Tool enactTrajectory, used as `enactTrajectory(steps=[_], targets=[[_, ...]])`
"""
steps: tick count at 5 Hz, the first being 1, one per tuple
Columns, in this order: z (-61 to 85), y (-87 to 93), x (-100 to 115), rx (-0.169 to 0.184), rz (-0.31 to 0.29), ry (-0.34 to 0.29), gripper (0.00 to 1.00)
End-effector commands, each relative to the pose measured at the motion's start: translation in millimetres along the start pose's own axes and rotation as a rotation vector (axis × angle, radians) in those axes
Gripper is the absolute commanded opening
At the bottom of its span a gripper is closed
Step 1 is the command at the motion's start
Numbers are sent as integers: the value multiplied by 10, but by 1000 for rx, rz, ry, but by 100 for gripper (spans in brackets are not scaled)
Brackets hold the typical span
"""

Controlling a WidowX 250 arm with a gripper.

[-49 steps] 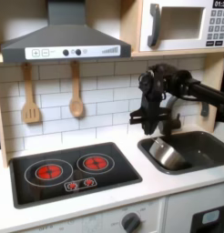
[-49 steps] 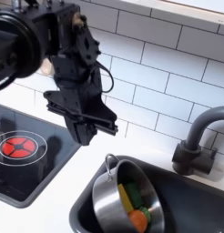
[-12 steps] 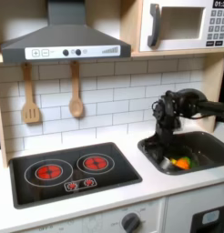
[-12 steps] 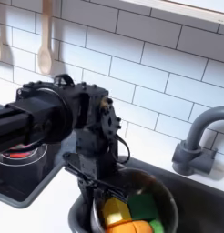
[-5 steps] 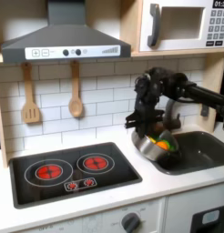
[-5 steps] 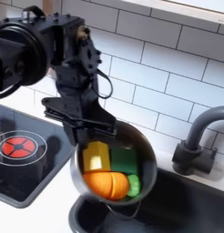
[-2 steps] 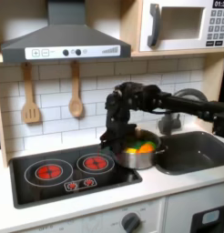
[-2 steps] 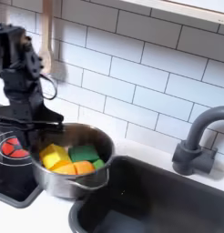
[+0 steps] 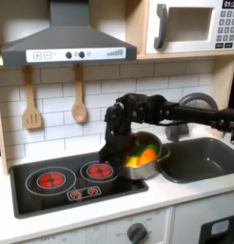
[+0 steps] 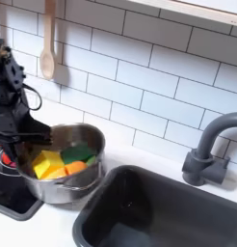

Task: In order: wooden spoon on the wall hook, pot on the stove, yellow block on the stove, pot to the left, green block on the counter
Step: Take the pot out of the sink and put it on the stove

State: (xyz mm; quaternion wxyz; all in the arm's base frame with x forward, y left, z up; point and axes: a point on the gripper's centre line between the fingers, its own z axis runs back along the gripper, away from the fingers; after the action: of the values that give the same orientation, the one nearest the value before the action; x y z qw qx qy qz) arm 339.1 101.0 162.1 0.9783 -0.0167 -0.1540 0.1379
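Observation:
The steel pot sits at the stove's right edge, beside the right burner; I cannot tell whether it rests on the surface. In the second exterior view the pot holds a yellow block, a green block and an orange piece. My gripper is shut on the pot's rim, on the left side in both exterior views. The wooden spoon hangs on a wall hook, also seen in the second exterior view.
The dark sink with its grey faucet lies right of the pot. A wooden spatula hangs left of the spoon. A range hood and microwave sit overhead. White counter runs along the front.
The pot has been lifted out of the sink in my gripper and carried left to the stove's right edge. Over the last half second it moved a little further left.

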Motion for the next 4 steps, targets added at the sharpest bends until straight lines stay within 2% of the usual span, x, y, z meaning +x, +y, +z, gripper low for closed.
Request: enactTrajectory(steps=[1,2,4], targets=[[150,15,-32,4,-20,-43,0],[181,48,-42,9,-7,-36,0],[234,68,-93,35,-26,-8,0]])
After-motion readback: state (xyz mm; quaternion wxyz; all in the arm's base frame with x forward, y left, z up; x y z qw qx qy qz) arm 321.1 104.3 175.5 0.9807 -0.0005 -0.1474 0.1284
